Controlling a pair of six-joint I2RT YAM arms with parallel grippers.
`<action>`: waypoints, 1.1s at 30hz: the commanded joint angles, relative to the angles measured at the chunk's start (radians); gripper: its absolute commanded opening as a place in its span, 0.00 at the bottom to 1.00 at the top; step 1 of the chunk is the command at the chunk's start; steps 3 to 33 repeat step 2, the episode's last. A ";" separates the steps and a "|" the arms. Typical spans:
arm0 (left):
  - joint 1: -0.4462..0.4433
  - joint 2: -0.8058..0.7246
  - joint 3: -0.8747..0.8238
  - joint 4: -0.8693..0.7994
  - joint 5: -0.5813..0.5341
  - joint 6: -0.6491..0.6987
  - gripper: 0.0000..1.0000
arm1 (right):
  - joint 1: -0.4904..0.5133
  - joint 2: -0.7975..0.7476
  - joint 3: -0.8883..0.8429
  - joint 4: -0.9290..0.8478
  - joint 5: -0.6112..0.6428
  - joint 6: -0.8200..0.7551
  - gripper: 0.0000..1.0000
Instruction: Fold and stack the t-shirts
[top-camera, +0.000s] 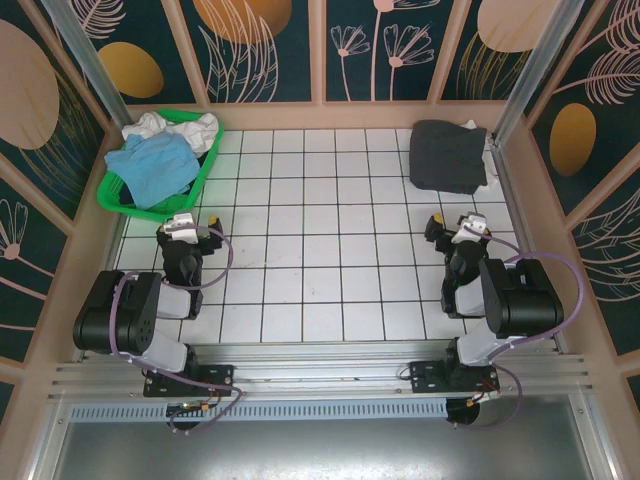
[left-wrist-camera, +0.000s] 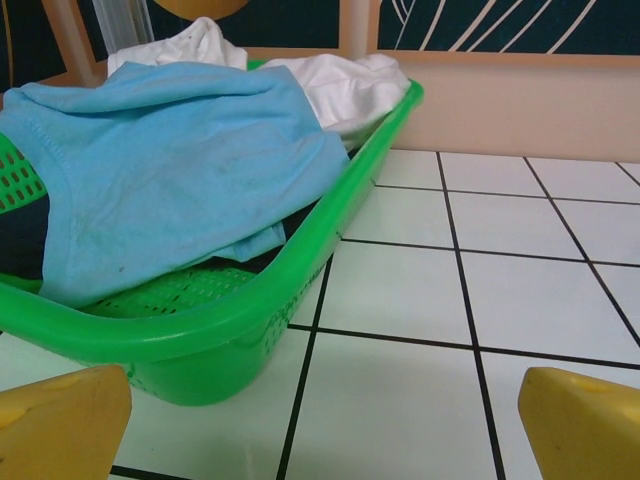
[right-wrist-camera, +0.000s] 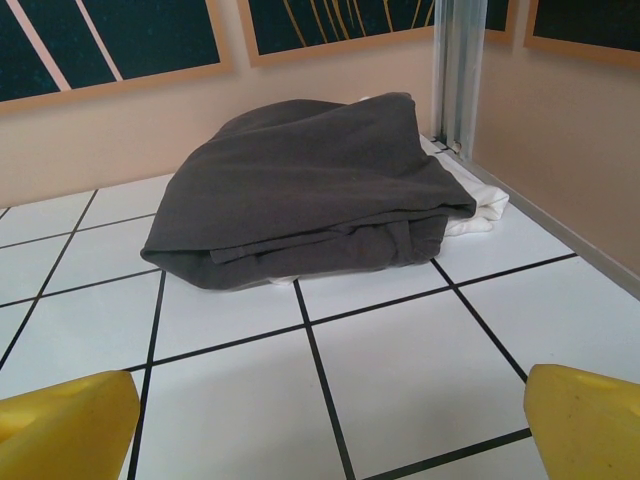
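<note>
Stack begun at the back right; basket not yet emptied.
Left hand and right hand hovered low at the near worktop, fingers wide apart, holding nothing; far right, the dark t-shirt lay roughly folded over a white t-shirt; far left, the light blue t-shirt and white t-shirts lay heaped, unfolded, in the green basket.

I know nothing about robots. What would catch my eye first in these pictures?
The bright green basket in the far left corner of the table, heaped with a light blue t-shirt and white t-shirts. In the far right corner a folded dark charcoal t-shirt lies on white cloth. Nearer, the left gripper and right gripper both stand open.
</note>
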 joint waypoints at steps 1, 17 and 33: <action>0.009 -0.002 0.014 0.044 0.015 -0.001 0.99 | -0.001 -0.003 0.021 0.017 -0.006 0.003 0.99; 0.009 0.000 0.013 0.048 0.014 0.000 0.99 | -0.002 -0.003 0.018 0.019 -0.008 0.003 0.99; 0.009 0.000 0.013 0.048 0.014 0.000 0.99 | -0.002 -0.003 0.018 0.019 -0.008 0.003 0.99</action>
